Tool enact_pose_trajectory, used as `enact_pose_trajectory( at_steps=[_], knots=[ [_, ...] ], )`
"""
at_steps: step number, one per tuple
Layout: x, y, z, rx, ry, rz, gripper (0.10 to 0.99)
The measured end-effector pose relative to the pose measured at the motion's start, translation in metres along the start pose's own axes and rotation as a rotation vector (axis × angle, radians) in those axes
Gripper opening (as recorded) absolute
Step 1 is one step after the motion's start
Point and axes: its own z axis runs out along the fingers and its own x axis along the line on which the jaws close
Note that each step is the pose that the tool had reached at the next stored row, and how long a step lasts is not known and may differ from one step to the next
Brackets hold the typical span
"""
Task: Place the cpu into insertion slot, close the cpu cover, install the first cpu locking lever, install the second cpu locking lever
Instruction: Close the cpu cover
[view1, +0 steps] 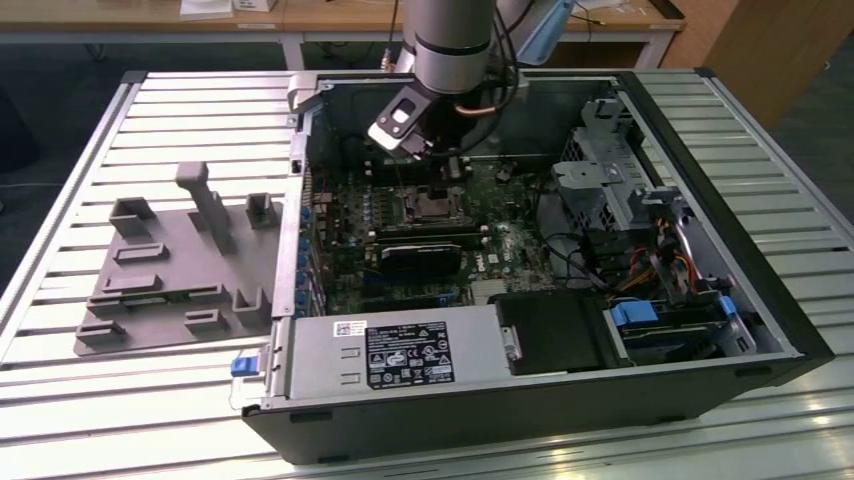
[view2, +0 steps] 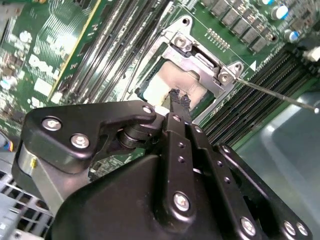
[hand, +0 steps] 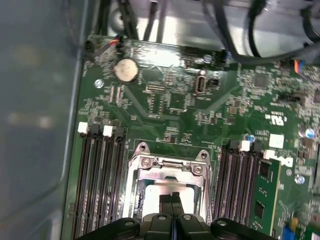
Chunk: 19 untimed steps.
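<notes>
Slats of the desk (view1: 160, 400) carry an open computer case (view1: 747, 330), with its labelled power supply (view1: 400, 352) closest and a grey fixture plate (view1: 174, 270) at the exterior view's left. Further in lies the green motherboard (view1: 347, 240). There the cpu (view2: 167, 80) sits in the insertion slot (view1: 430, 207), the cpu cover (hand: 170, 167) framing it. The claw (view2: 179, 98) is clenched on nothing, its tips right at the cpu; I cannot judge contact. A thin lever (view2: 275, 92) juts out beyond.
</notes>
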Motion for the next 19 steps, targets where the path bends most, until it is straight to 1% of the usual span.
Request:
enact_pose_trajectory(
  at_steps=[4, 10, 19],
  knots=[
    [0.0000, 0.0000, 0.0000, -0.001, -0.0005, -0.071, 0.102],
    [0.0000, 0.0000, 0.0000, -0.003, -0.0005, -0.164, 0.102],
    [0.0000, 0.0000, 0.0001, -0.006, -0.0003, -0.326, 0.102]
  ],
)
